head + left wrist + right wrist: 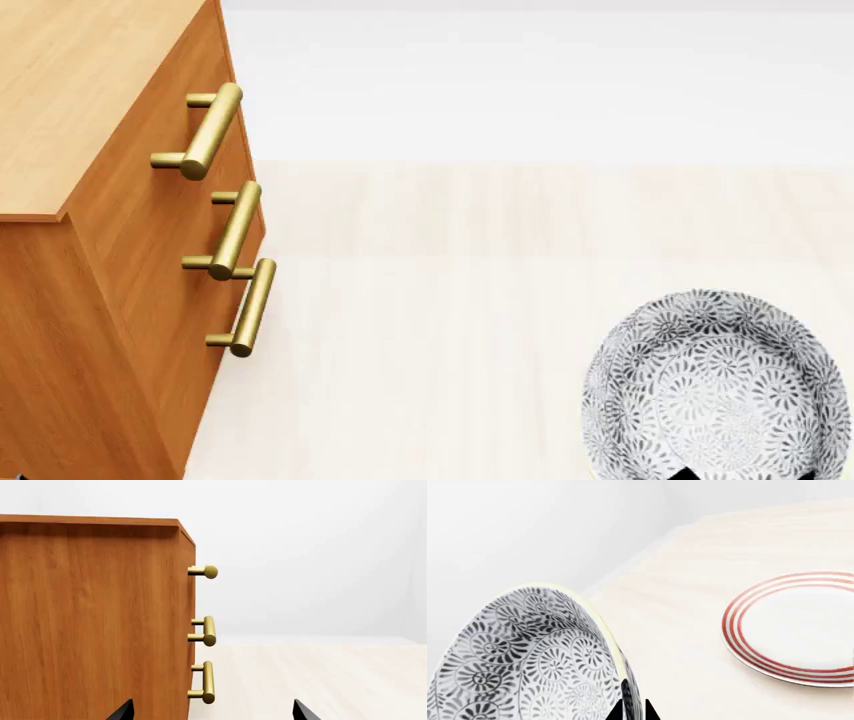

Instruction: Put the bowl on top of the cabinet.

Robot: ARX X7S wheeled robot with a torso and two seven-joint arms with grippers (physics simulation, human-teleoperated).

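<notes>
Bowl [527, 655] is in your right gripper [630, 711]: right wrist view shows the dark fingertips pinched together on the rim wall, one each side. In the head view it sits low at the right, right at the fingertips, looks lifted off the floor and tilted, opening facing the camera. Well apart from the cabinet [80, 120].

Left gripper [212, 711] holds nothing, fingertips spread wide, pointed at the cabinet's side panel and front edge.

Step in hand, as I read it: carry the bowl across and up to the cabinet top.
- Rim pinch only, so move slow and avoid wrist rolls; the bowl could pivot in the grip.
- Raise it above the top surface before going sideways, or you clip the front edge or handles.
- Level it before lowering, set it well in from the edge, then release.
- Keep the left arm out of the path.

Counts:
- bowl: 1
- cabinet: 1
- brass handles [235, 228]: 3
- red-ringed plate [797, 627]: 1, on the floor beyond the right gripper; leave it.
</notes>
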